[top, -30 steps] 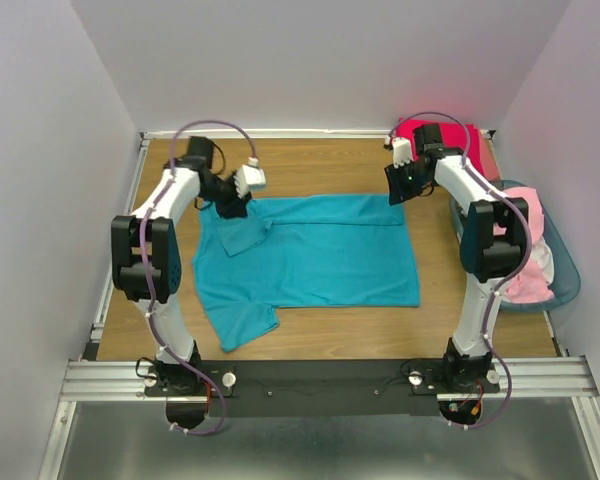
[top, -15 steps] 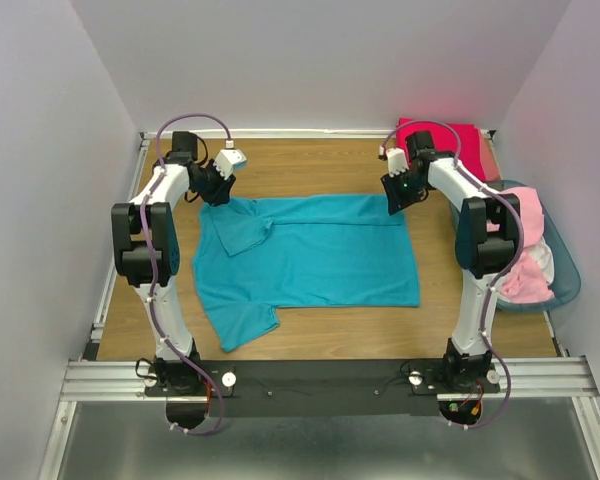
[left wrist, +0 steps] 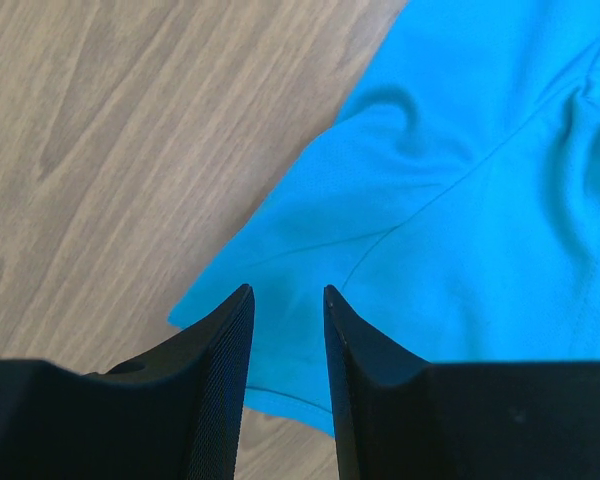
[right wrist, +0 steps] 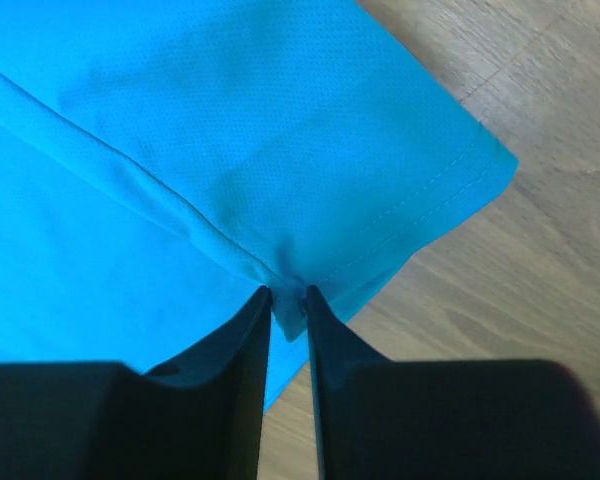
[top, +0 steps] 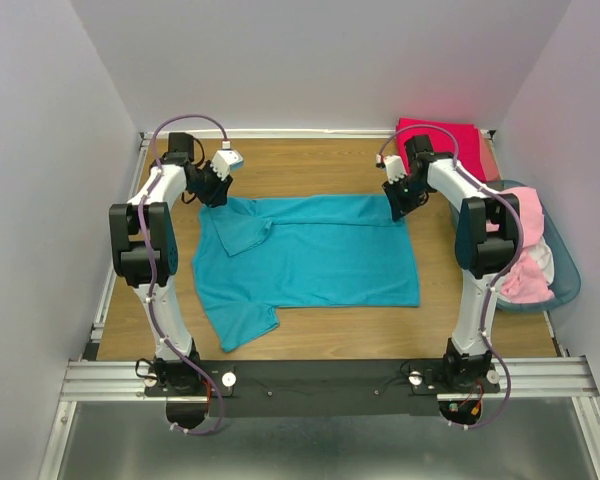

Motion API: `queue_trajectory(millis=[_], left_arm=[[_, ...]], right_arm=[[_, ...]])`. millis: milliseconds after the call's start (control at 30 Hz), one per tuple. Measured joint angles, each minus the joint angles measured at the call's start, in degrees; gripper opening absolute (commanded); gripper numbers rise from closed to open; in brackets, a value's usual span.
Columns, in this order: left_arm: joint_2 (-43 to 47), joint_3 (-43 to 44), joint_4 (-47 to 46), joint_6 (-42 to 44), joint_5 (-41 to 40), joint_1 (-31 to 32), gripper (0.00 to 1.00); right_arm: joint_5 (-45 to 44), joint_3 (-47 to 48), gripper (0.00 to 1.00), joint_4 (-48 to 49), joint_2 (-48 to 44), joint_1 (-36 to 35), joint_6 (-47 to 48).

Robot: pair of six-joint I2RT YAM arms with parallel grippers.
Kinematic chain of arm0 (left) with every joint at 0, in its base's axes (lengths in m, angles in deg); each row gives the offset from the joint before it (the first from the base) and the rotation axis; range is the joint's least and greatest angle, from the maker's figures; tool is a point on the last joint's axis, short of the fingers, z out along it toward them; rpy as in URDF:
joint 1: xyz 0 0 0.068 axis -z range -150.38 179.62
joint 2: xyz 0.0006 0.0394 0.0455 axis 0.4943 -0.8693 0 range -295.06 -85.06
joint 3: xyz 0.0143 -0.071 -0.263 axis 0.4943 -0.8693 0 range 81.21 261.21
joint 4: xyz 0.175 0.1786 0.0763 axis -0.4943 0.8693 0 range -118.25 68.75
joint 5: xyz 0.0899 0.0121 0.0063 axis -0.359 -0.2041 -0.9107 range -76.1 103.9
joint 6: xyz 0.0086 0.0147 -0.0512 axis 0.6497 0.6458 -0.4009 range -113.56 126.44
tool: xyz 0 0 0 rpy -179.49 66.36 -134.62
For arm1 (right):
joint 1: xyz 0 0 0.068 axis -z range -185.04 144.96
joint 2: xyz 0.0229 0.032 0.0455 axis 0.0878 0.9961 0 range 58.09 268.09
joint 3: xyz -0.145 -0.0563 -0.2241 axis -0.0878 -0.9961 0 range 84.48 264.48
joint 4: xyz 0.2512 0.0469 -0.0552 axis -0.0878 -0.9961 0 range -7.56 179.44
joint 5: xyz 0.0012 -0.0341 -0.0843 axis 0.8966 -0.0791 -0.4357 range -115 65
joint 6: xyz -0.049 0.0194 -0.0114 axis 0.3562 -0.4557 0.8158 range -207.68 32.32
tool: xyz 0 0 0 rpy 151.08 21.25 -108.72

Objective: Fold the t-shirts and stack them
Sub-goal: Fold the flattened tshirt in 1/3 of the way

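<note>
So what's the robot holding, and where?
The right gripper pinches the teal cloth t-shirt by its far right corner hem. The left gripper is open over the far left corner, gripping nothing.

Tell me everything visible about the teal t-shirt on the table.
The teal short-sleeved cloth t-shirt lies spread sideways, mostly flat, on the wooden table. It looks like fine-meshed knit with stitched hems. One sleeve sticks out at the near left; the other is folded onto the body at the far left. The right tool pinches a puckered fold at its far right corner. The left tool stands with jaws apart over its far left edge; contact there is unclear.
</note>
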Motion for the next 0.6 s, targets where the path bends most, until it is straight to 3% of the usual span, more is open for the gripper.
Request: queue_trajectory(millis=[167,600], left_arm=[[0.15,-0.24,2.67,2.69,2.75,0.28,0.38],[3.87,-6.32,3.87,4.31,5.33,3.02,0.36]], right_arm=[[0.00,0.00,0.01,-0.48,0.00,0.00,1.22],[-0.44,-3.65,0.01,-1.01,-4.07,0.00,9.68]])
